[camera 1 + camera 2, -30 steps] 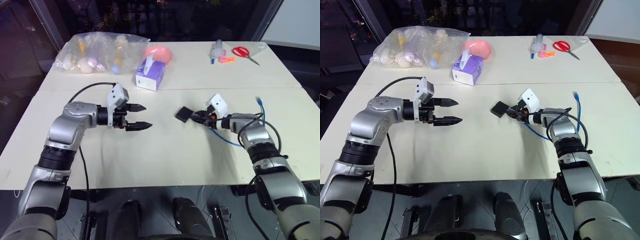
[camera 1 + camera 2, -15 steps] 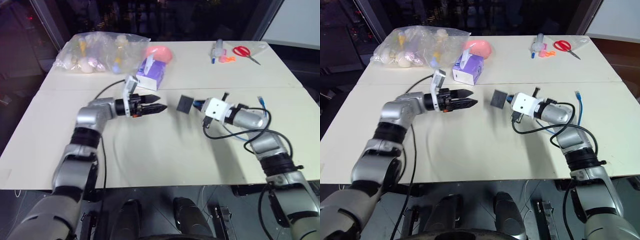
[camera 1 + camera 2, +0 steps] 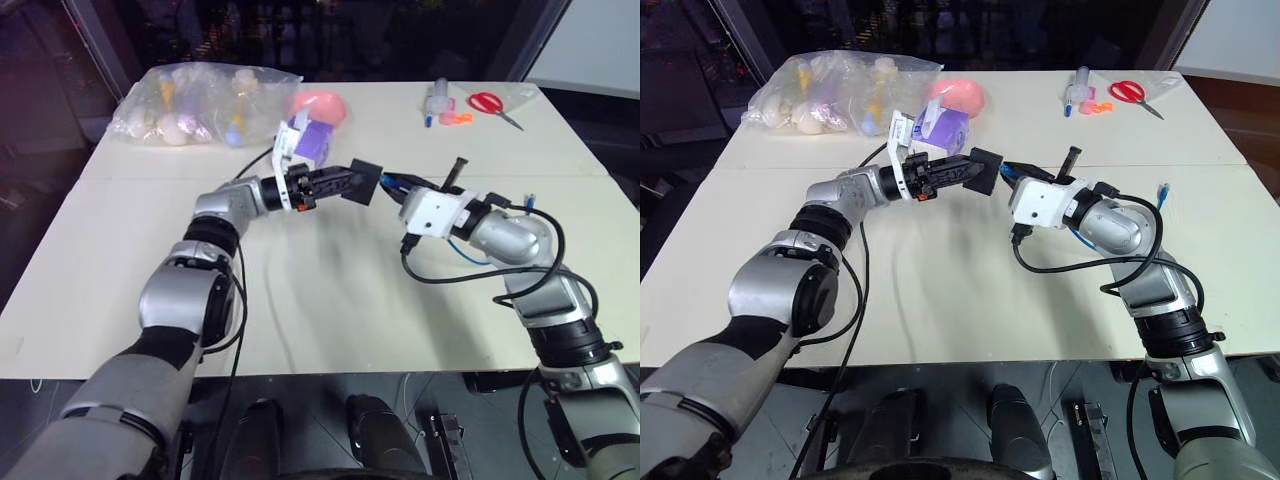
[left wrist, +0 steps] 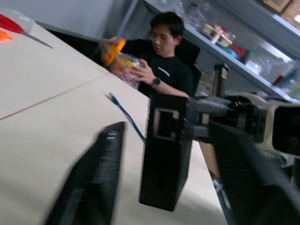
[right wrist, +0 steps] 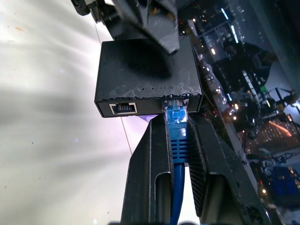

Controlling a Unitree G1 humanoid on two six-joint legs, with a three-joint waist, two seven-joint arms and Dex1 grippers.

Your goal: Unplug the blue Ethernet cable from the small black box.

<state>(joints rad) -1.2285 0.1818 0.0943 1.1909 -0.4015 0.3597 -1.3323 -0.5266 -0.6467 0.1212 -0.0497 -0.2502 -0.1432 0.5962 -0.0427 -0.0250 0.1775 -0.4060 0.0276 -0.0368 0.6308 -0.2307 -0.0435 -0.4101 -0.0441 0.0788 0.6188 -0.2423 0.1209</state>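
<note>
Black left gripper (image 3: 345,184) has reached the small black box (image 3: 366,181), now lifted.

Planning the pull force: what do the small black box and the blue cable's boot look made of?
Small black box: probably matte hard plastic, judging by its dull, slightly scuffed faces and crisp edges. Blue Ethernet cable: likely soft, rubbery plastic with a ribbed boot, though the look alone can't confirm it.

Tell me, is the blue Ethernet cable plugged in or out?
Plugged in: the blue Ethernet cable has its plug seated in the small black box port.
</note>
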